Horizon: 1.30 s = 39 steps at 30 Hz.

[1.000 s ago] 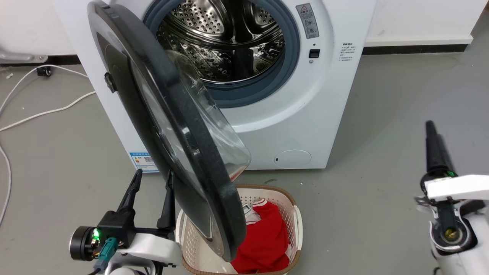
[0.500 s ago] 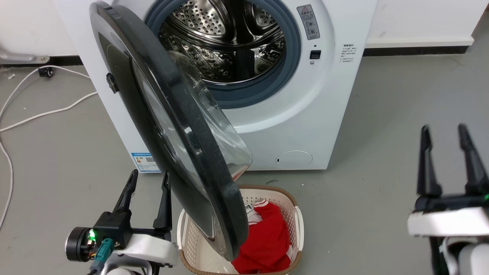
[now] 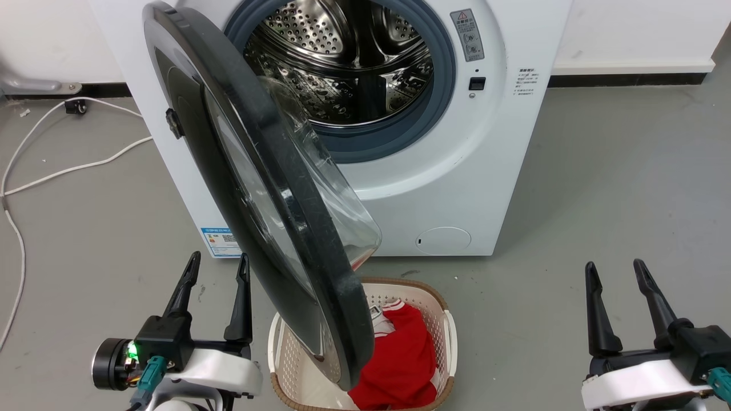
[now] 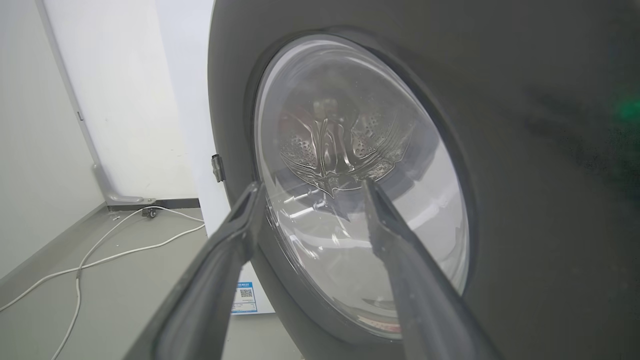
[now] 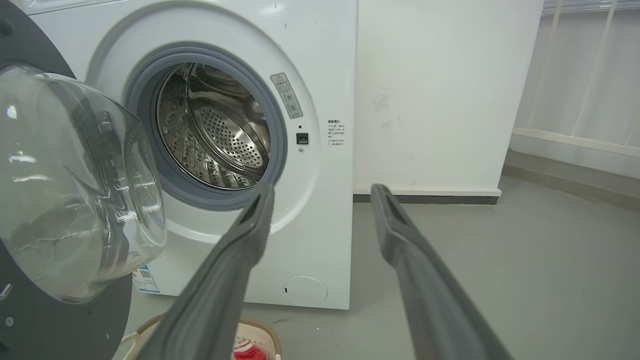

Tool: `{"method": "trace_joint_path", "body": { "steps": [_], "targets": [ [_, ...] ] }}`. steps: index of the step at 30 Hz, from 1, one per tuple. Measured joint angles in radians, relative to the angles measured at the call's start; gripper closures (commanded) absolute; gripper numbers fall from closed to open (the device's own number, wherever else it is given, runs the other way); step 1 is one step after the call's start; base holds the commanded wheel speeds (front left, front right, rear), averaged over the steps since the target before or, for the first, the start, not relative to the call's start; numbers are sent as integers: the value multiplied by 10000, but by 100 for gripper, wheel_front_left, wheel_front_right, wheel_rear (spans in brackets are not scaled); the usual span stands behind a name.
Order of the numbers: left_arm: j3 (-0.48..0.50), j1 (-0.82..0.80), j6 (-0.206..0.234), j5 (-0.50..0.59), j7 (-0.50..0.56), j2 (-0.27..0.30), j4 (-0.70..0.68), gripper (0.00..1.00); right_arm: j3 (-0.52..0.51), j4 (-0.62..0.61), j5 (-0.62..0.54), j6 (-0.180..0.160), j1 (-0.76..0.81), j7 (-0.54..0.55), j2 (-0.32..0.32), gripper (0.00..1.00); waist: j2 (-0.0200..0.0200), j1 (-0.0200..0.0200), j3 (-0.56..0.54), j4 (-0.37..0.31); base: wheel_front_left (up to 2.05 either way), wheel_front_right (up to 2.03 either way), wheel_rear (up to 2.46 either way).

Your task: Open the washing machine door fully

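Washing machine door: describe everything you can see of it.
The washing machine door is a large round panel with a glossy black rim and a bulging clear glass bowl on its inner side. It stands partly open, swung out from the washing machine on the left, its lower edge over the laundry basket. The open left gripper hovers by its outer face; contact cannot be told.
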Motion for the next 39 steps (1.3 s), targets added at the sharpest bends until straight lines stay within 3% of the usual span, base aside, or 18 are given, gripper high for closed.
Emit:
{"method": "trace_joint_path", "body": {
  "steps": [17, 18, 19, 28, 39],
  "targets": [
    [-54, 0, -27, 25, 0, 0, 58, 0, 19, 205, 82, -2, -111, -21, 2, 0, 0, 0, 39, 34, 0, 0, 0],
    [-54, 0, -29, 19, 0, 0, 71, 55, 29, 203, 82, 0, -111, -21, 2, 0, 0, 0, 40, 35, 0, 0, 0],
    [-58, 0, -31, -35, 0, 0, 94, 100, 46, 201, 82, 0, -112, -21, 2, 0, 0, 0, 41, 35, 0, 0, 0],
    [-19, -76, -61, -48, 0, 0, -443, 100, 58, 199, 128, 0, -111, -25, 2, 0, 0, 0, 66, 28, 0, 0, 0],
    [69, -1074, 96, 359, -2, 46, -3726, 100, -29, 201, 132, 0, -111, -27, 4, 0, 0, 0, 65, 110, 0, 0, 0]
  ]
}}
